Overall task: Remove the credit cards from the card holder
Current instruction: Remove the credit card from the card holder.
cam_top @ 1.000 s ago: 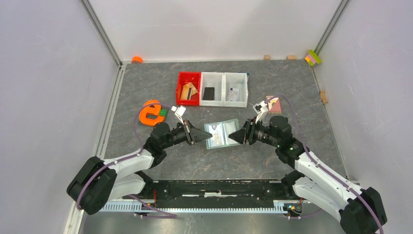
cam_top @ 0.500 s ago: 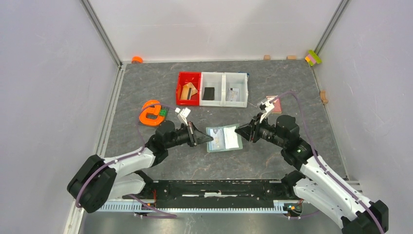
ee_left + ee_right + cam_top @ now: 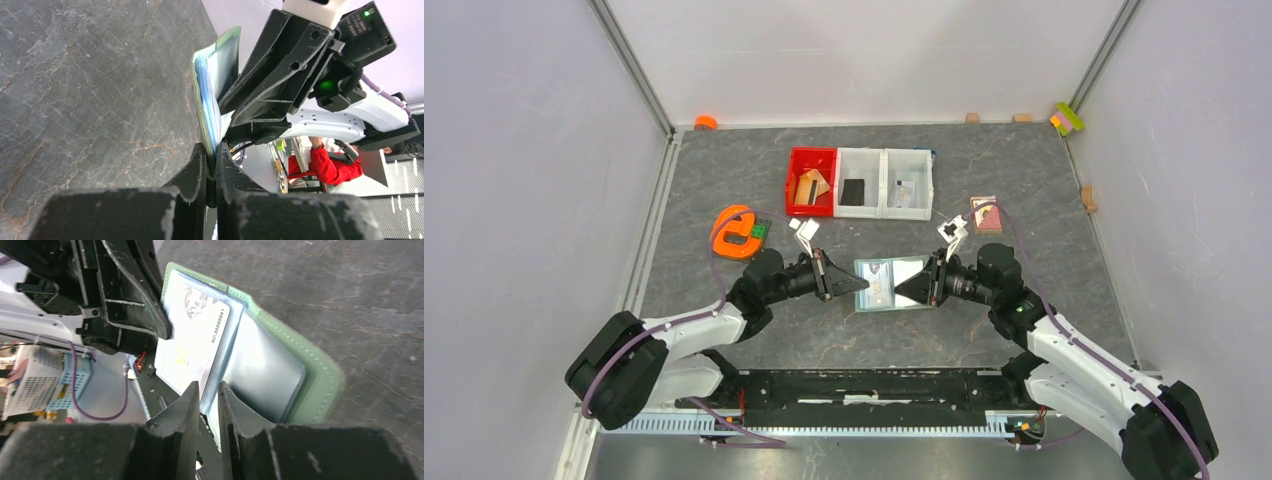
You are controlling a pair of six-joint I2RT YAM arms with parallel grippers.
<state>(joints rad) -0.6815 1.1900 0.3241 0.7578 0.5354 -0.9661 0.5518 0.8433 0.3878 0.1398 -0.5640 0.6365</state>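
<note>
My right gripper point(image 3: 207, 387), wider a second ago, is now still partly open at a pale credit card point(image 3: 192, 340) in the open card holder point(image 3: 280, 375), which my left gripper point(image 3: 210, 150) clamps by its edge between the arms; extraction looks ready.

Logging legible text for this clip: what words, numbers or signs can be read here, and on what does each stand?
"No 8888...": printed along the edge of the pale credit card sticking out of the green card holder; the last three digits are unsure.
Yellow mark and grey patterned square on that card: too blurred to read.
Contents of the bins, top view: too small to read.
</note>
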